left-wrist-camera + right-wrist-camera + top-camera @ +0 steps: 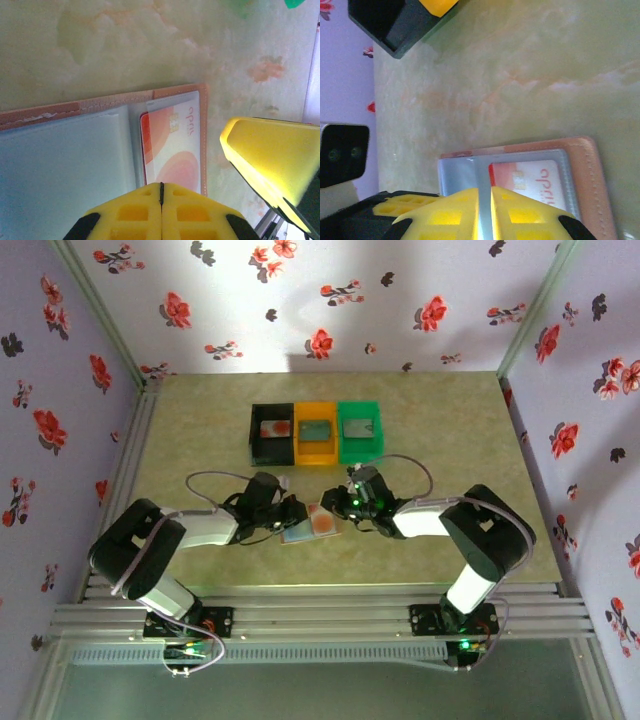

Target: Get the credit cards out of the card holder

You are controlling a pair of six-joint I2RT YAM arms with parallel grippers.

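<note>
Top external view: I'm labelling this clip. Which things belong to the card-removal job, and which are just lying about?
Job: card holder, open; red-and-white card in its sleeve; left gripper; right gripper.
Lying about: black bin; orange bin; green bin.

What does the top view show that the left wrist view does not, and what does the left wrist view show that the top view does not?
From the top: the black bin and orange bin at the back, each with a flat thing inside. From the left wrist: the chip and lettering on the red-and-white card in one sleeve of the holder, and the other panel, pale blue. In both: the open holder flat on the table, with the left gripper and right gripper at it.
</note>
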